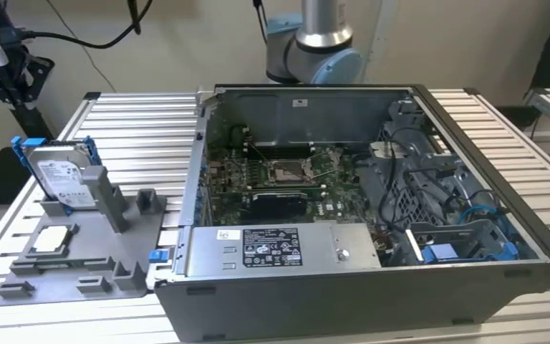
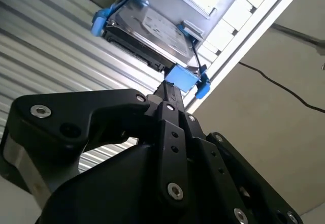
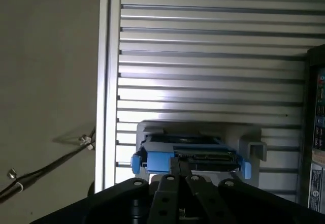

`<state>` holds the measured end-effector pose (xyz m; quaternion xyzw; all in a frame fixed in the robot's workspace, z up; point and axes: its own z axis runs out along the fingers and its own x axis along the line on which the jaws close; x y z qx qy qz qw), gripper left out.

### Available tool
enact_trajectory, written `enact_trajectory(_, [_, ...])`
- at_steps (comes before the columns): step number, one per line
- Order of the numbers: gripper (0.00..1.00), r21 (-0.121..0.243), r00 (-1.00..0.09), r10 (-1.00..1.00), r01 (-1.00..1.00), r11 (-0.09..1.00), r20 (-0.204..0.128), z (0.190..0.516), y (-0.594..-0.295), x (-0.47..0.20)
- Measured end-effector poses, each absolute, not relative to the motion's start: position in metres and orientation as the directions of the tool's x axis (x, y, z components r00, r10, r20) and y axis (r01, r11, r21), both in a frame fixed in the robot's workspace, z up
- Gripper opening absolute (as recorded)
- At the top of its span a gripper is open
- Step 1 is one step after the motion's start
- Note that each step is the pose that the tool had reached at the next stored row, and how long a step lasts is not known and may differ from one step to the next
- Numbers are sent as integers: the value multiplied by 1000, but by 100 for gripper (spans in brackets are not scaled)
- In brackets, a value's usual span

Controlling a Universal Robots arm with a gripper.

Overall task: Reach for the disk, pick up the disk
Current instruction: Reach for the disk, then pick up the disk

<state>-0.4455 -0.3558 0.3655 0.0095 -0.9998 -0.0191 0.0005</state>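
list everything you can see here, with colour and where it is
disk: 1, silver-grey with blue frame, upright in the fixture, exterior view's left
chip: 1, silver-white, flat on the fixture
fixture: 1, grey, on the table beside the case
computer case: 1, grey, open, mid-table
motherboard: 1, green, inside the case
power supply: 1, silver, inside the case
table: 1, slatted aluminium
arm: 1, silver and light blue, behind the case
hand: 1, black, shut, aimed at the disk's edge

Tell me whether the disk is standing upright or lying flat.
Upright: the disk stands on edge in a slot of the grey holder, with its label face showing.
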Motion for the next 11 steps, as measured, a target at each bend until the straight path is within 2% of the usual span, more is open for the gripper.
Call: enact_trajectory(11, [0, 38, -1000, -19, -19, 999, 1, 365, -359, -458])
